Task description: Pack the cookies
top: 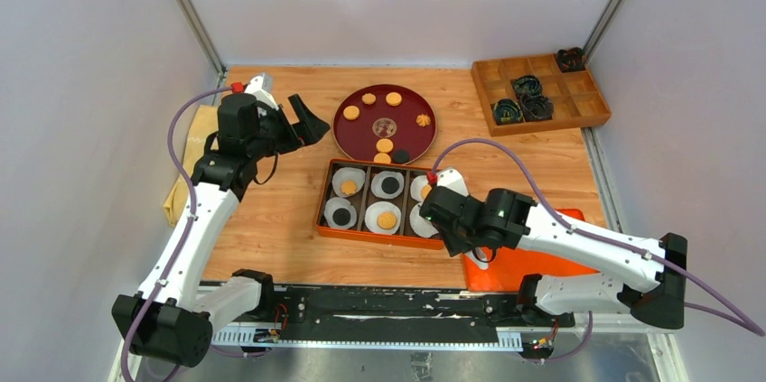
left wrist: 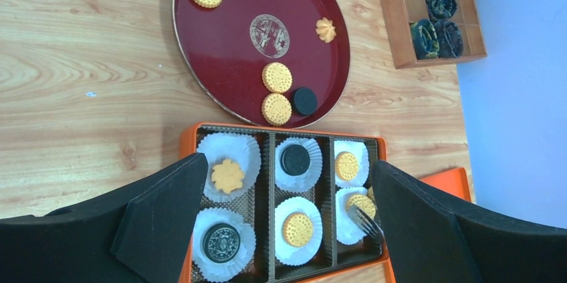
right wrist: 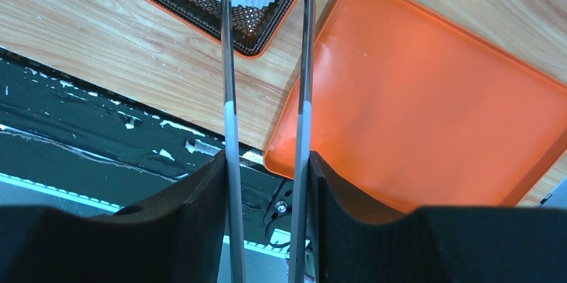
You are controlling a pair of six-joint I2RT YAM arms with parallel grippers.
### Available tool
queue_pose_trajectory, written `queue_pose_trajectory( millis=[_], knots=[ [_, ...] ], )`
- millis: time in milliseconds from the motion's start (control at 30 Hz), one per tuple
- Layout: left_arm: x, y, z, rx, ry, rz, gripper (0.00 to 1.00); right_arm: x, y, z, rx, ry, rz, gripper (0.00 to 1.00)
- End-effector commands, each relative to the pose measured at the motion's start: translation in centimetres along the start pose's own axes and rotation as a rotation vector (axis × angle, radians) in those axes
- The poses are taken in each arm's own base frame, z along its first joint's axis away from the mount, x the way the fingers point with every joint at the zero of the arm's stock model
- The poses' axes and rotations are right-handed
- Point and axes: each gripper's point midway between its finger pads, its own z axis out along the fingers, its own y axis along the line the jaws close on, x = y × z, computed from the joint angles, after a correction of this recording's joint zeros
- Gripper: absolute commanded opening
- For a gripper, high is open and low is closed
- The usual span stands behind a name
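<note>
Several cookies (top: 385, 144) lie on a round dark-red plate (top: 357, 138), most of them tan and one black (left wrist: 305, 100). An orange box (top: 321, 210) holds white paper cups with cookies in them: tan (left wrist: 297, 229), black (left wrist: 295, 159) and one flower-shaped (left wrist: 228, 175). My left gripper (top: 303, 125) hovers open left of the plate, nothing between its fingers (left wrist: 160, 216). My right gripper (right wrist: 267, 159) is shut on metal tongs (right wrist: 229, 96). The tongs' tips (left wrist: 366, 221) rest at a tan cookie (left wrist: 359, 203) in the box's near right cup.
An orange lid (right wrist: 428, 96) lies right of the box at the table's near edge. A wooden compartment tray (top: 578, 111) with dark paper cups (top: 527, 86) stands at the back right. A yellow cloth (top: 185, 165) lies at the left edge.
</note>
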Motion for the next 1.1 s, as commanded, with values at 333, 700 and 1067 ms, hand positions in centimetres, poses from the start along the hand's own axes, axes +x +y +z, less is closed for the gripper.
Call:
queue_pose_trajectory(
  millis=[333, 700, 1067],
  knots=[
    [0.5, 0.0, 0.1, 0.024, 0.019, -0.001, 1.00, -0.4, 1.0, 0.1, -0.006, 0.000, 0.008, 0.34],
    [0.8, -0.5, 0.2, 0.057, 0.037, 0.010, 1.00, -1.5, 1.5, -1.0, -0.048, -0.035, 0.015, 0.46],
    [1.0, -0.8, 0.3, 0.079, 0.045, 0.013, 1.00, -1.4, 1.2, -0.9, -0.032, -0.035, 0.019, 0.51]
  ],
)
